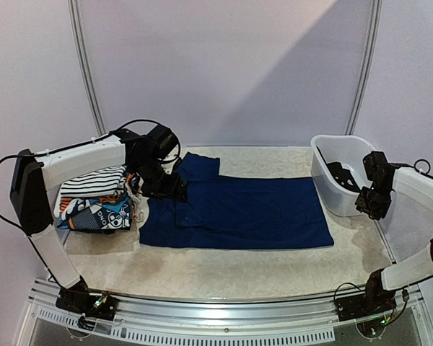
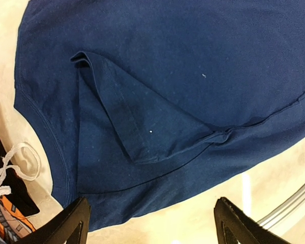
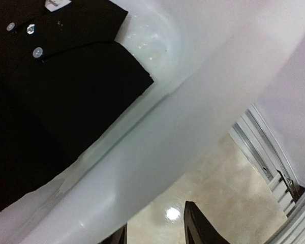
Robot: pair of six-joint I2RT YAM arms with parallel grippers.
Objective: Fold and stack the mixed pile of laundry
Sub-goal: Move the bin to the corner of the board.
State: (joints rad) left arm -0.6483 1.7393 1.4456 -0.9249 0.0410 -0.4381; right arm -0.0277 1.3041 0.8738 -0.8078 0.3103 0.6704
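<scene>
A navy blue garment (image 1: 238,213) lies spread flat across the middle of the table, with one sleeve folded inward (image 2: 142,117). My left gripper (image 1: 162,189) hovers over its left end, open, its two fingers (image 2: 66,223) straddling the hem with nothing between them (image 2: 152,226). A folded stack of black-and-white striped cloth (image 1: 94,180) and blue cartoon-print cloth (image 1: 94,214) sits at the left. A black buttoned garment (image 3: 51,76) lies in the white tub (image 1: 325,180). My right gripper (image 1: 372,202) hangs just outside the tub's right wall, jaws narrowly apart (image 3: 155,234) and empty.
A white drawstring (image 2: 15,162) trails from the left stack beside the navy hem. The tub's rim (image 3: 157,152) lies close in front of my right fingers. The metal front rail (image 1: 216,317) runs along the near edge.
</scene>
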